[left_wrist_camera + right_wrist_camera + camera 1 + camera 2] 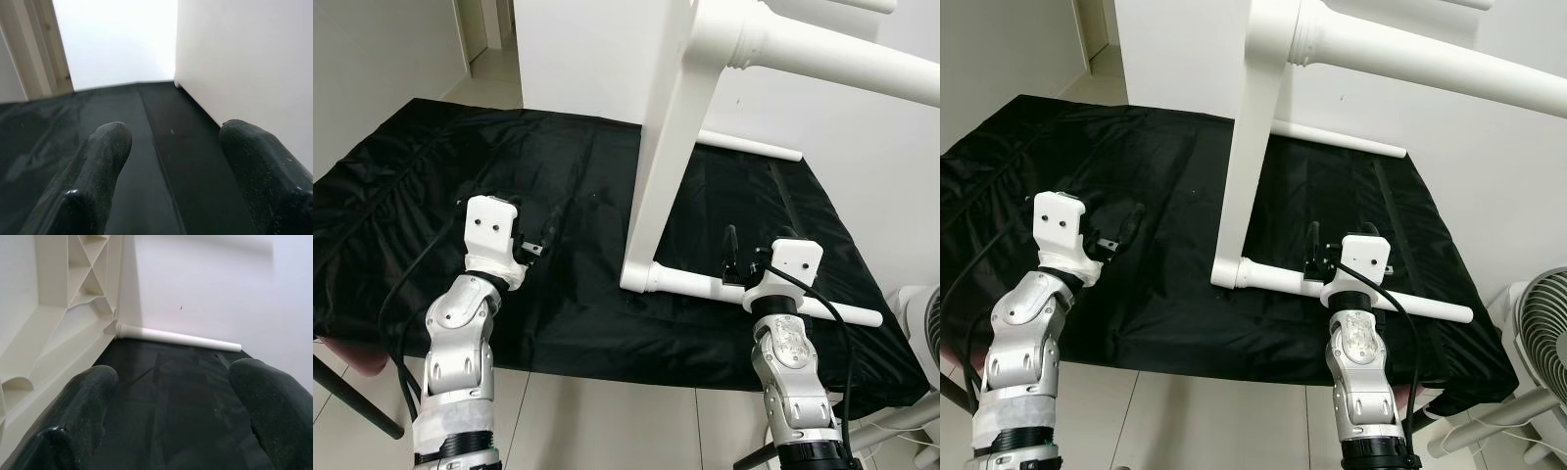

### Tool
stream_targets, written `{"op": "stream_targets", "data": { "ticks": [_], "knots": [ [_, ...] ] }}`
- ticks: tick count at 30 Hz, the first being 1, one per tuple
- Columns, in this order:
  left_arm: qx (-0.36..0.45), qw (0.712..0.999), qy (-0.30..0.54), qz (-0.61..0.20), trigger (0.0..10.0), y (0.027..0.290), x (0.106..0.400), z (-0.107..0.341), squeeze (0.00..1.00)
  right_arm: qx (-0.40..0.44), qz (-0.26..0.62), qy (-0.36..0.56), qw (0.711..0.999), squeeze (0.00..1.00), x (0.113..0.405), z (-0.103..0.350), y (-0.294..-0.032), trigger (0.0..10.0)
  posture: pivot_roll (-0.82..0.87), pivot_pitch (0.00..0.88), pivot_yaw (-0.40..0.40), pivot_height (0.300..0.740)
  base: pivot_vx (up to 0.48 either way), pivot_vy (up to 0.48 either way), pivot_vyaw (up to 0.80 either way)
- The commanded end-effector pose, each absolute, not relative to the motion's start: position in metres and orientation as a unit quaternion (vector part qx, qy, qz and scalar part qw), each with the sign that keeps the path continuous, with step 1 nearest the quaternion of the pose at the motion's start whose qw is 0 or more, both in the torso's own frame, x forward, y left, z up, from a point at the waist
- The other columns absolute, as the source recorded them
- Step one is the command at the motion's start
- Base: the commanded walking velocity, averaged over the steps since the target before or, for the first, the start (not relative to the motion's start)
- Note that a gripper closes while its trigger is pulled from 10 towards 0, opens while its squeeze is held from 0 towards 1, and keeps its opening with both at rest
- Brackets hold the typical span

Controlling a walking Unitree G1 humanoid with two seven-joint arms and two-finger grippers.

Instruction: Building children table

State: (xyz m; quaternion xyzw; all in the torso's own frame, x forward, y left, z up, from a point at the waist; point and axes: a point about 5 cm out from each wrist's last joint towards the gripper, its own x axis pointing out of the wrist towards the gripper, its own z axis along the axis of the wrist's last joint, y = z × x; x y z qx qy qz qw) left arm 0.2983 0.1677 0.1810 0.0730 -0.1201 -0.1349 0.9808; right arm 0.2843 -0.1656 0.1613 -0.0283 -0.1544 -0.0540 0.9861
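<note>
- Black cloth covers the work table, and the white table stands tipped on its edge on it.
- Nearest the table, the right gripper hovers at the table's near leg, fingers spread wide and empty.
- Left of the table, the left gripper waits wide and empty.
- Beyond, the far leg lies by the wall.
- Best to center both fingers around the near leg before closing.
</note>
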Motion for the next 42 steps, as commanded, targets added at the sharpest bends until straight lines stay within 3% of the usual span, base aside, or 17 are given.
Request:
{"op": "stream_targets", "data": {
  "ticks": [1,6,7,10,11,15,16,17,20,21,23,24,27,28,31,32,42],
  "knots": [
    [0.069,0.986,-0.138,-0.063,10.0,0.171,0.296,0.184,0.0,-0.03,-0.054,-0.147,0.987,0.0,0.283,0.156,-0.166,10.0,0.0,0.0,-0.083,0.74,0.0,0.0,0.0],
    [0.051,0.987,-0.134,-0.071,10.0,0.171,0.298,0.182,0.0,-0.03,-0.042,-0.14,0.989,0.0,0.286,0.151,-0.163,10.0,0.01,0.01,-0.091,0.74,0.0,0.0,0.0],
    [0.023,0.988,-0.126,-0.083,10.0,0.171,0.297,0.179,1.0,-0.021,-0.034,-0.135,0.99,0.0,0.286,0.15,-0.161,10.0,0.01,0.011,-0.1,0.74,0.0,0.0,0.0],
    [0.013,0.988,-0.126,-0.088,10.0,0.171,0.296,0.179,1.0,-0.012,-0.023,-0.131,0.991,0.0,0.287,0.149,-0.158,10.0,0.02,0.005,-0.101,0.74,0.0,0.0,0.0],
    [0.008,0.988,-0.122,-0.091,10.0,0.171,0.295,0.176,1.0,0.001,-0.003,-0.129,0.992,1.0,0.286,0.148,-0.154,10.0,0.02,0.005,-0.103,0.74,0.0,0.0,0.0],
    [0.027,0.99,-0.117,-0.078,10.0,0.171,0.292,0.171,1.0,-0.011,0.009,-0.128,0.992,0.98,0.287,0.146,-0.153,10.0,0.02,0.005,-0.109,0.74,0.0,0.0,0.0],
    [0.032,0.99,-0.115,-0.073,10.0,0.171,0.29,0.168,1.0,-0.019,0.008,-0.127,0.992,0.32,0.287,0.146,-0.154,10.0,0.02,0.0,-0.111,0.74,0.0,0.0,0.0],
    [0.033,0.99,-0.116,-0.073,10.0,0.171,0.287,0.166,0.3,-0.024,0.007,-0.126,0.992,0.0,0.287,0.145,-0.155,10.0,0.02,0.0,-0.111,0.74,0.0,0.0,0.0],
    [0.034,0.99,-0.112,-0.081,10.0,0.171,0.282,0.163,0.0,-0.031,0.007,-0.125,0.992,0.0,0.287,0.145,-0.156,10.0,0.02,0.0,-0.111,0.74,0.0,0.0,0.0],
    [0.03,0.988,-0.107,-0.104,10.0,0.171,0.274,0.157,0.0,-0.024,0.018,-0.128,0.991,0.96,0.286,0.143,-0.157,10.0,0.03,0.0,-0.112,0.74,0.0,0.0,0.0],
    [0.026,0.987,-0.108,-0.113,10.0,0.171,0.273,0.156,0.03,-0.026,0.016,-0.129,0.991,1.0,0.286,0.143,-0.158,10.0,0.03,0.0,-0.109,0.74,0.0,0.0,0.0],
    [0.02,0.987,-0.111,-0.119,10.0,0.171,0.272,0.157,1.0,-0.029,0.012,-0.131,0.991,1.0,0.287,0.143,-0.159,10.0,0.03,0.0,-0.108,0.74,0.0,0.0,0.0],
    [0.04,0.986,-0.115,-0.116,10.0,0.173,0.273,0.16,1.0,-0.037,0.006,-0.128,0.991,1.0,0.289,0.144,-0.161,10.0,0.03,0.0,-0.107,0.74,0.0,0.0,0.0],
    [0.051,0.985,-0.119,-0.115,10.0,0.173,0.274,0.161,1.0,-0.037,0.006,-0.128,0.991,0.0,0.29,0.144,-0.161,10.0,0.03,0.0,-0.107,0.74,0.0,0.0,0.0],
    [0.057,0.984,-0.121,-0.114,10.0,0.173,0.274,0.162,1.0,-0.036,0.006,-0.127,0.991,0.0,0.29,0.144,-0.162,10.0,0.03,0.0,-0.107,0.74,0.0,0.0,0.0],
    [0.059,0.983,-0.125,-0.122,10.0,0.171,0.273,0.163,0.0,-0.039,0.005,-0.128,0.991,0.0,0.29,0.144,-0.162,10.0,0.03,0.0,-0.111,0.74,0.0,0.0,0.0],
    [0.059,0.982,-0.121,-0.131,10.0,0.157,0.272,0.16,0.0,-0.035,0.005,-0.111,0.993,0.0,0.282,0.126,-0.158,10.0,0.02,0.0,-0.068,0.74,0.0,0.0,0.0]
  ]
}}
